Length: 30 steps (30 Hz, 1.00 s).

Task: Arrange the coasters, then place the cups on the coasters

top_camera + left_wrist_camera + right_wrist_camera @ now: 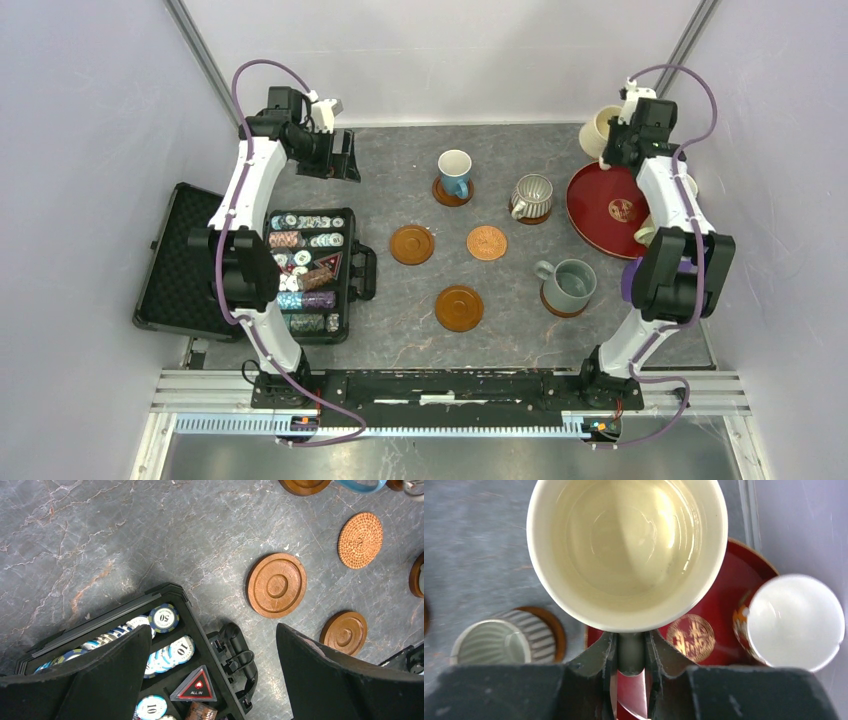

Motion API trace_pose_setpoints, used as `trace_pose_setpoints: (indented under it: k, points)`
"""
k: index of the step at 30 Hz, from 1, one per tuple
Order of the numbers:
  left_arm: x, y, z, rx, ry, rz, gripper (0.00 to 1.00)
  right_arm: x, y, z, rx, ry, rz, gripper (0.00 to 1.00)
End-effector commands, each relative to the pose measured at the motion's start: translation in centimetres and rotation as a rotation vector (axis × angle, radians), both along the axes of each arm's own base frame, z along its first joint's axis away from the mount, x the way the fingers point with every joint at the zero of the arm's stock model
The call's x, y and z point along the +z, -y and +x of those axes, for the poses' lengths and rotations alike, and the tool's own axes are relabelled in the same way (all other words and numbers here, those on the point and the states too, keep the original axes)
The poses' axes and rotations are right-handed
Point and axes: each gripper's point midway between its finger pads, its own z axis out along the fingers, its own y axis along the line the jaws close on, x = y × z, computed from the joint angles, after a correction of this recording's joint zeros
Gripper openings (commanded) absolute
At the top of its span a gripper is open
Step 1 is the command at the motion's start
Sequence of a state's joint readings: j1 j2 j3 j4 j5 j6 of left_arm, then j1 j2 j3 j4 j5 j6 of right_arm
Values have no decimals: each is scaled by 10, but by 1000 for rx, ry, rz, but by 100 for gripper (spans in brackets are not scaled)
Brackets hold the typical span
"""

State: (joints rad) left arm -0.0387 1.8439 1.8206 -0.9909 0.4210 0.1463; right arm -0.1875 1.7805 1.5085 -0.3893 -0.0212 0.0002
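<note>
1. The right tool (pixel 631 661) is pinched narrow on the handle (pixel 630 649) of the cream mug (pixel 626 550). The mug is at the far right corner of the desk (pixel 400 180), overlapping the rim of the red tray (pixel 734 575) in the wrist view. Its base is off the surface. The hold is on the handle alone, so a quick move could swing or tip the mug.
2. The white cup (pixel 795 621) stands just beside it at the tray's right edge. The ribbed cup (pixel 499 640), on its coaster, is near on the other side. A low or wide sweep could knock either one.
3. Three coasters lie bare mid-desk: a brown one (pixel 412 244), the woven orange one (pixel 487 242) and another brown one (pixel 459 308). The blue cup (pixel 455 170) and grey cup (pixel 572 283) stand on coasters close by, so a careless path could clip them. A mug set down off centre would probably rest tilted on a coaster's raised rim.
4. The left tool (pixel 212 630) hangs wide and holds nothing. It is above the corner of the chip case (pixel 165 680), near the bare coasters. If both arms go for the middle, they could collide.
</note>
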Motion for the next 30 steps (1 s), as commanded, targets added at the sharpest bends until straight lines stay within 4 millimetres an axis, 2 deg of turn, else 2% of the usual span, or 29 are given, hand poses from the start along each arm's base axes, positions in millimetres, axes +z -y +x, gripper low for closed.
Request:
trace_pose_setpoints:
  k: [1,3,6,8,11,15,18,19,24,26,30]
  points:
    - [19,3,12,13,60,-36,100,165,-70,21,286,466,-68,0]
    - [22,4,12,15,64,-43,100,184,-103,14,406,516,-80,0]
    - [26,4,13,22,71,-50,100,201,-158,-2,622,568,-84,0]
    - [29,3,12,30,72,-59,100,206,-200,-16,793,585,-88,0]
    - [32,1,10,35,77,-65,100,199,-254,-36,1019,577,-113,0]
    - [37,-5,4,40,76,-60,100,173,-315,-61,1272,514,-139,0]
    - [38,-7,-3,39,67,-57,100,153,-351,-80,1447,450,-152,0]
    - [39,-21,-3,70,66,-57,100,147,-363,-88,1501,428,-157,0]
    - [40,-33,-11,98,61,-58,100,102,-403,-116,1705,317,-229,0]
    - [40,-33,-14,101,60,-60,100,84,-415,-128,1768,266,-231,0]
    - [41,-34,-17,112,61,-63,100,44,-432,-138,1812,144,-297,0]
